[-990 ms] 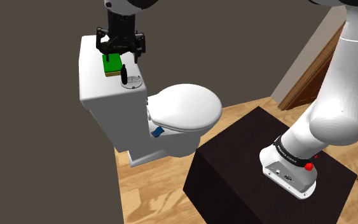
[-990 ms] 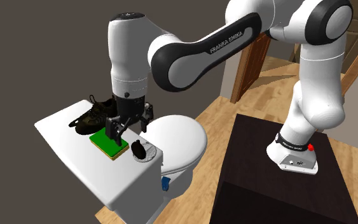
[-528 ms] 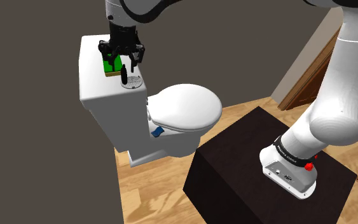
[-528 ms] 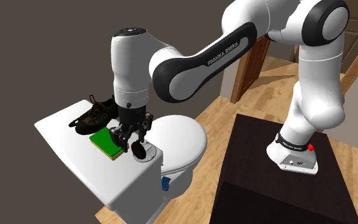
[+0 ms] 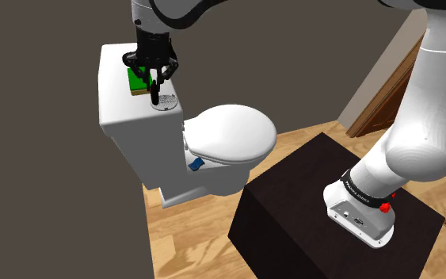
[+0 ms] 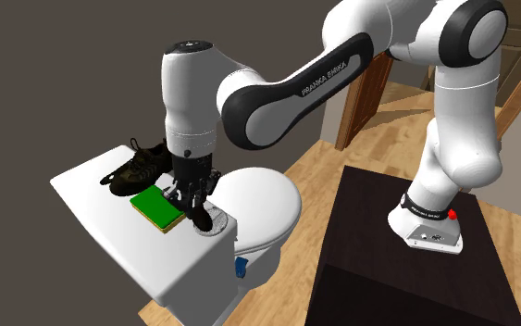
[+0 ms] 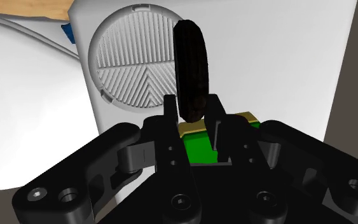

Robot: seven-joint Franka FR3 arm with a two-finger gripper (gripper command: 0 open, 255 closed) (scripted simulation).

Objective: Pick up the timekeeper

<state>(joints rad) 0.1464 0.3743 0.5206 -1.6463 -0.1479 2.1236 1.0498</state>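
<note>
A green pad [image 6: 156,208] on a tan base lies on the white toilet tank lid [image 6: 92,208], just beside the claw [image 6: 193,199]. A black lace-up shoe [image 6: 138,167] sits beyond the pad, farther from the claw. Under the claw, a round ribbed disc [image 7: 130,57] is set into the lid. The claw is clenched on the black object [image 7: 190,57], a thin round piece standing on edge over the ribbed disc. The two fingers [image 7: 170,114] clasp the end of it nearest the claw, one on each side.
</note>
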